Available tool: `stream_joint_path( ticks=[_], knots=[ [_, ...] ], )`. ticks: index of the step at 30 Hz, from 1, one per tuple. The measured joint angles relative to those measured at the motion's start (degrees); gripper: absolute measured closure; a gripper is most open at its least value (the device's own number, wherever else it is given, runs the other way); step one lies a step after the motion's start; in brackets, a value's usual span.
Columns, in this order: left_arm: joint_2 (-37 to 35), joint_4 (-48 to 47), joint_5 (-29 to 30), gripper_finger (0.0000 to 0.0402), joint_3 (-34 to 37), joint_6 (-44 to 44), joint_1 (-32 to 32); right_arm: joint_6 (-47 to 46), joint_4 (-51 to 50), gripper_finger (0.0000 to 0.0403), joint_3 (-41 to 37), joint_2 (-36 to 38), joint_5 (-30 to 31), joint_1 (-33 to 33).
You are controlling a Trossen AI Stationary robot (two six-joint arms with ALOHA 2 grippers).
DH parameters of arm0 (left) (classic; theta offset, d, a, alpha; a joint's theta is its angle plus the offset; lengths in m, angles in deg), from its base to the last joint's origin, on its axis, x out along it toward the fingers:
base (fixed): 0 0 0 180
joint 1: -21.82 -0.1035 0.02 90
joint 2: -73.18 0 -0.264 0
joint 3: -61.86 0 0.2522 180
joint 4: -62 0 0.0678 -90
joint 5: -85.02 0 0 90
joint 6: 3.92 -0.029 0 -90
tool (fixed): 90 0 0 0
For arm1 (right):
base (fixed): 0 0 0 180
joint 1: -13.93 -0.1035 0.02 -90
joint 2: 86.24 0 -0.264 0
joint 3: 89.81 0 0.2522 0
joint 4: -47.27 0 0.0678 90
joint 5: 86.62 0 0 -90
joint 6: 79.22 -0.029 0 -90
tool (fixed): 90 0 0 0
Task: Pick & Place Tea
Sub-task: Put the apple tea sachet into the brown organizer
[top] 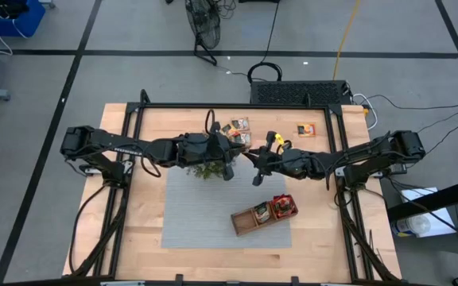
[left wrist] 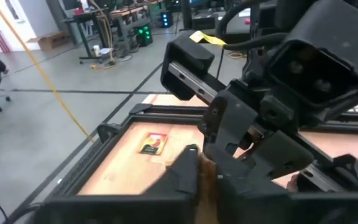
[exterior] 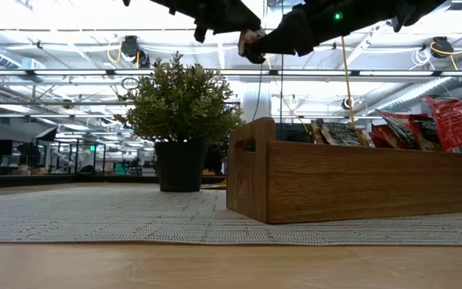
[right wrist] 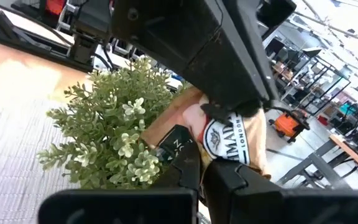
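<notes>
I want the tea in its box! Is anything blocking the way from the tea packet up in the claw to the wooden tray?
Nothing visible is. The right claw holds the pale square tea sachet in the air, with the left claw right at it. The small green potted plant stands beside them, not towards the brown three-compartment wooden tray.

One plant [top: 208, 168], one wooden tray [top: 249, 221], two arms

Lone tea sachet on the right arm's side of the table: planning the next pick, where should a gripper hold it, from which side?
The lone sachet lies flat on the bare table, apart from other things, so probably come straight down, fingers straddling two opposite edges to pinch it up. From the side it offers no height to catch.
</notes>
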Motion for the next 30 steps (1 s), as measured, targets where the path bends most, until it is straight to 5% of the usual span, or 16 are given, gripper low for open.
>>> stream_joint_path(
  ticks=[6,30],
  knots=[
    [0.00,0.14,-0.04,0.0396,0.00,-1.40,0.00,-0.79,-0.17,0.0397,0.00,0.00,-0.02,-0.02],
    [0.13,10.52,7.68,0.0400,0.24,-21.22,5.68,-22.42,0.96,0.0394,-2.82,0.15,-0.42,-0.09]
  ],
)
